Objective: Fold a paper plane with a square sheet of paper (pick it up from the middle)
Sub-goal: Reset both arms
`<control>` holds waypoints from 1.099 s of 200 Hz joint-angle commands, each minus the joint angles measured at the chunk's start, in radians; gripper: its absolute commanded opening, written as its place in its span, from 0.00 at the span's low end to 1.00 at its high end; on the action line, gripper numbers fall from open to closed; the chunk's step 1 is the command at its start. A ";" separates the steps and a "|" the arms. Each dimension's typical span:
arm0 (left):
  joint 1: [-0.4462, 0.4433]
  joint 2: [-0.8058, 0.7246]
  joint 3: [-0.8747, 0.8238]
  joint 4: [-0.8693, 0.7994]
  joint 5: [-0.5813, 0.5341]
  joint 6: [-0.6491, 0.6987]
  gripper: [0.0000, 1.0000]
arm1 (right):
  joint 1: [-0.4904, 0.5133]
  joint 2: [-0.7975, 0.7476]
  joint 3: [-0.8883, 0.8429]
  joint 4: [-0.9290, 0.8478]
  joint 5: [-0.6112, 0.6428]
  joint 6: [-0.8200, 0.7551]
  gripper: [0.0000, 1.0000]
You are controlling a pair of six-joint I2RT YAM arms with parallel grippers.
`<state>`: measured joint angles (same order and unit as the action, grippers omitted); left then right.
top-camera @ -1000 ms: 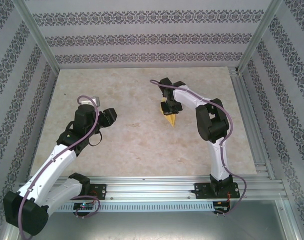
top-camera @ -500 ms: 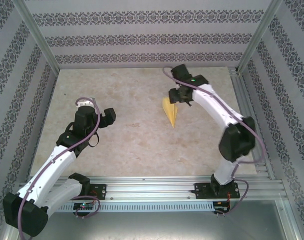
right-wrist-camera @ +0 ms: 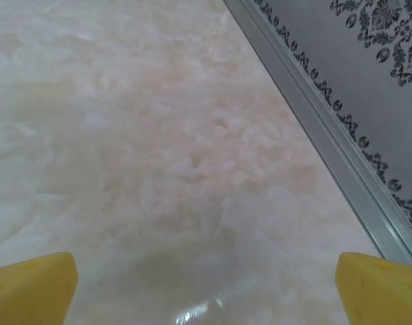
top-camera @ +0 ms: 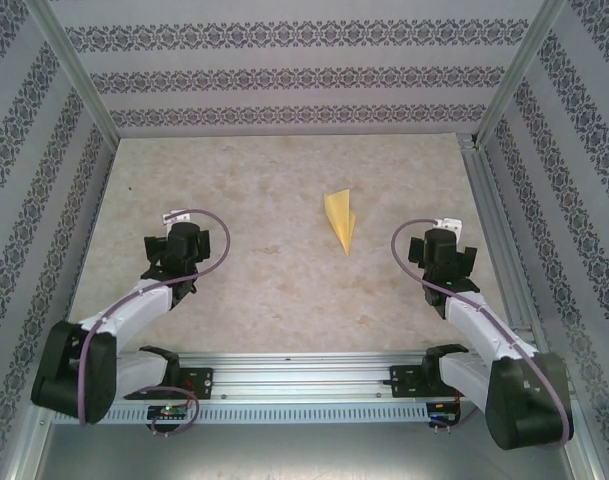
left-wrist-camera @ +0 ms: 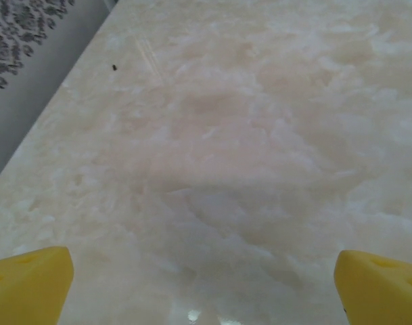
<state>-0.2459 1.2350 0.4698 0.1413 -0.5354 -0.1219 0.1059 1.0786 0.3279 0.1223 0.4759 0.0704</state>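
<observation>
Paper plane: flat on the bench, tip toward the near edge, between both arms
Left tool: wide, holding nothing
Right tool: wide, holding nothing

Yellow fingertips cropped at bottom edge, paper plane creases too small

This looks like a robot test cell in a laboratory, not a home. The marble-pattern desk is closed in on three sides by flat wall panels with printed grey ornament stripes, and bare aluminium posts hold them. The left arm and the right arm, both white and black, are bolted on a slotted metal rail at the near edge of the desk.
</observation>
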 commanded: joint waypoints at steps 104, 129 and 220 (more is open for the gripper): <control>0.171 0.328 -0.075 0.732 0.381 0.122 1.00 | -0.083 0.463 0.008 0.896 -0.257 -0.061 0.98; 0.160 0.323 -0.074 0.722 0.354 0.122 1.00 | -0.089 0.464 0.008 0.898 -0.248 -0.053 0.98; 0.166 0.325 -0.061 0.701 0.420 0.141 1.00 | -0.089 0.457 0.008 0.893 -0.248 -0.052 0.98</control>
<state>-0.0795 1.5597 0.3973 0.7963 -0.1390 -0.0013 0.0235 1.5383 0.3191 0.9665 0.2340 0.0013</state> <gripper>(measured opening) 0.997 0.980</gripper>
